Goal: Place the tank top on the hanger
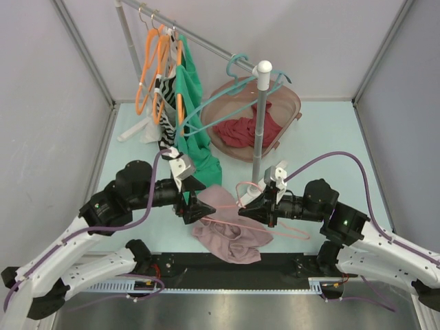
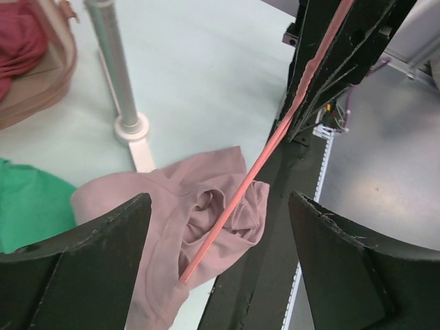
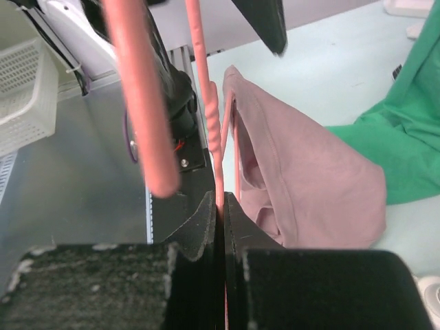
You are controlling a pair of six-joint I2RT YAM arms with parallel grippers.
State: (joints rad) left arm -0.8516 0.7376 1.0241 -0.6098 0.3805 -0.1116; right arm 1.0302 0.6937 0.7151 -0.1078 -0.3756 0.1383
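Pale blue-green tabletop (image 1: 323, 137) fills a booth of grey walls, with both arm bases at its near edge. At the middle of that near edge lies the tank top (image 1: 230, 240), a rumpled mauve-pink heap whose lower part spills over the edge onto the dark strip beyond. Just above it the left gripper (image 2: 220, 199) hovers with its fingers spread wide and a thin hanger wire between them, the fabric in plain sight below. Facing it from the right, the right gripper (image 3: 221, 206) has its jaws pressed together on a thin wire of the hanger (image 2: 275, 141), holding the light-pink frame off the table. One arm of the frame slants down across the garment. Its lower end is in the air above the cloth. Farther in, near the table's centre, a green garment (image 1: 196, 130) hangs down to the surface, its hem just beside the tank top, and a grey post (image 1: 259, 124) stands upright on a white foot. Toward the far right corner a brownish-pink basket (image 1: 294, 103) holds a dark red garment (image 1: 240, 130), with a teal hanger (image 1: 237, 65) hanging above it. At the far left corner, orange hangers (image 1: 155, 69) hang from a slanted metal rail (image 1: 199, 38).
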